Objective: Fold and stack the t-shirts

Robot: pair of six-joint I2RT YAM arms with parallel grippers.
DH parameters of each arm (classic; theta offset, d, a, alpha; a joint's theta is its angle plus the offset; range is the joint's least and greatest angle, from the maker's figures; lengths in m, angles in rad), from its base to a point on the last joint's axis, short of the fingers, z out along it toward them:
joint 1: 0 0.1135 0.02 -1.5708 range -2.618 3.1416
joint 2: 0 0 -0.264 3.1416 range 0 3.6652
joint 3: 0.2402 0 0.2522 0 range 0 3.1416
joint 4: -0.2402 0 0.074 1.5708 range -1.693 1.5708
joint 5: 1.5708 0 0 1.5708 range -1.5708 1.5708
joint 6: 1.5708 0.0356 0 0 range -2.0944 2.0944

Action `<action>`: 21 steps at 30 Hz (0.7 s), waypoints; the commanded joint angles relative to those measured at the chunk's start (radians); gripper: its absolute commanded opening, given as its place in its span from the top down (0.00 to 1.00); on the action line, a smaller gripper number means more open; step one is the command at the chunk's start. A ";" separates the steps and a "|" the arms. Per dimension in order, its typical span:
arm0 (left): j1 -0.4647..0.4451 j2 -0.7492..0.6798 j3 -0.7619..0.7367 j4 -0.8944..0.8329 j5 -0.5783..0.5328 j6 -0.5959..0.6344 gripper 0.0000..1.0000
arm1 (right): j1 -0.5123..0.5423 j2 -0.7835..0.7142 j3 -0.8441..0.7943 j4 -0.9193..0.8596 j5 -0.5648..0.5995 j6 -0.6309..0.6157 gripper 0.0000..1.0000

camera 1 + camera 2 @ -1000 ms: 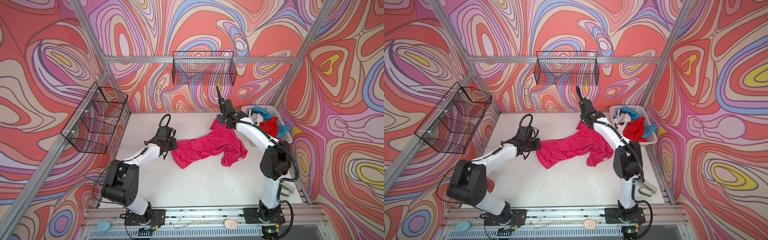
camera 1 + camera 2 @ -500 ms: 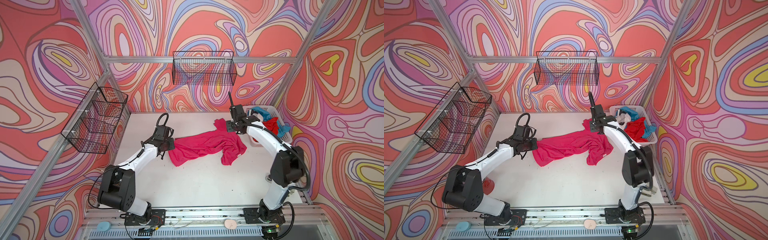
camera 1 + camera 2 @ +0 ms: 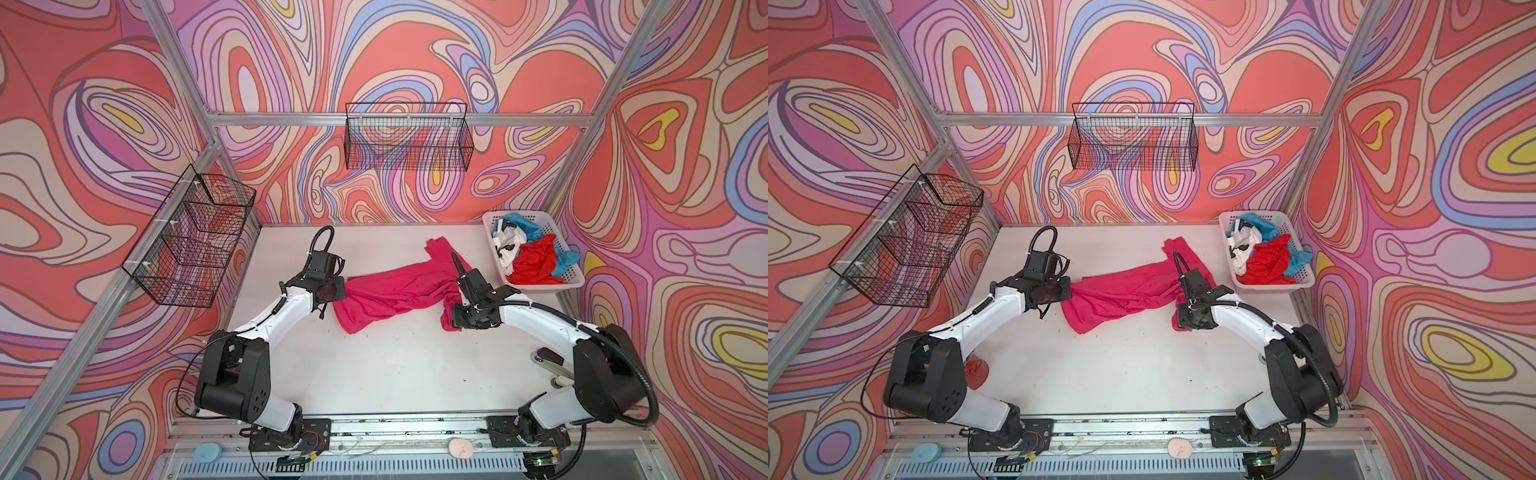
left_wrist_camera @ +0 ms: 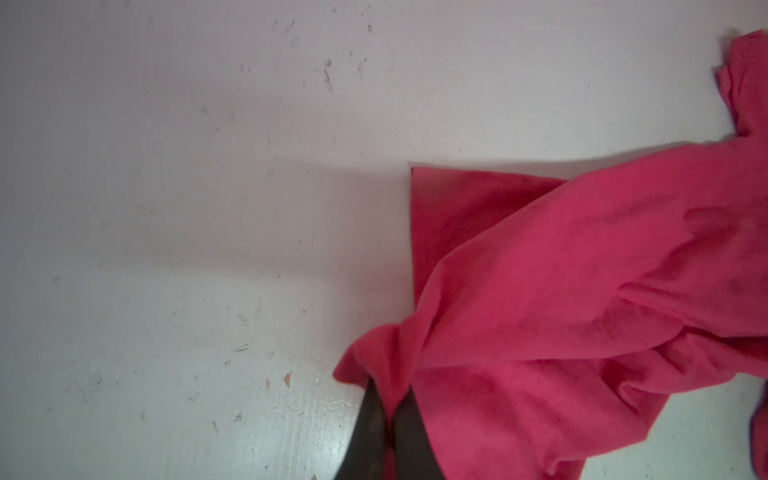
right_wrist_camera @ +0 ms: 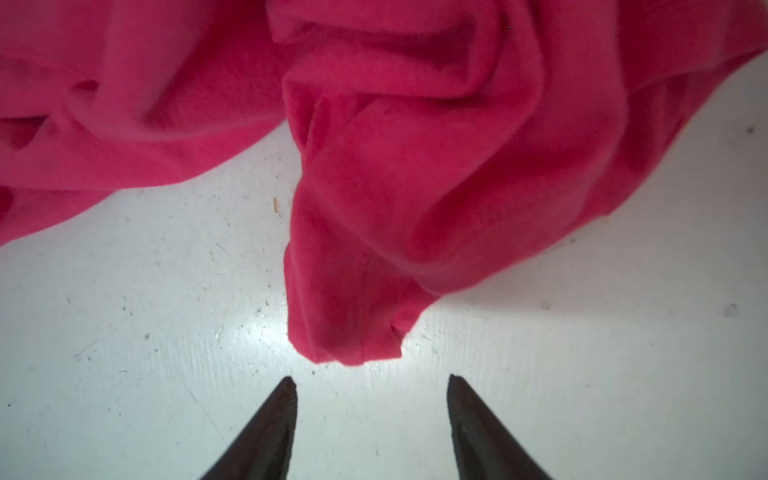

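The big magenta-pink t-shirt lay rumpled across the middle of the white worktop in both top views. It was strung out from centre-left to centre-right, with one end trailing up toward the back wall.

At its left end, the left fingers were clamped together on a bunched corner of the cloth. Low and just right of centre in the left wrist view, pink fabric was pinched right between the two dark tips.

Over on the other side, the right fingers stood apart and empty at the bottom of the right wrist view, with bare worktop between them. A rolled tongue of the pink shirt ended just above them in the frame, close but not touching. In a top view, the right arm reached in over the shirt's right end.

Further right, in the back corner of the worktop, the white slotted basket held three more. The red t-shirt was in front. The teal-blue t-shirt lay behind it, spilling over the right rim. The white t-shirt with black marks was on the left. All three were crumpled, none folded.
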State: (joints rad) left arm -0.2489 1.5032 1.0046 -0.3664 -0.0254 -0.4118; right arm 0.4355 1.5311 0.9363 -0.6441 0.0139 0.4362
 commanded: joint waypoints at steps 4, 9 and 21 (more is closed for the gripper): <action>0.005 -0.028 0.026 -0.021 -0.001 -0.005 1.00 | 0.024 0.110 0.013 0.120 -0.017 0.012 0.61; 0.015 -0.075 0.046 -0.066 -0.010 0.005 1.00 | 0.024 0.014 0.079 0.004 0.024 0.001 1.00; 0.027 -0.314 0.233 -0.166 -0.011 0.088 1.00 | 0.024 -0.235 0.620 -0.316 0.170 -0.107 1.00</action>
State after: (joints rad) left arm -0.2272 1.2438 1.1816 -0.4934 -0.0273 -0.3683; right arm 0.4557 1.3163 1.4723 -0.8555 0.1272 0.3790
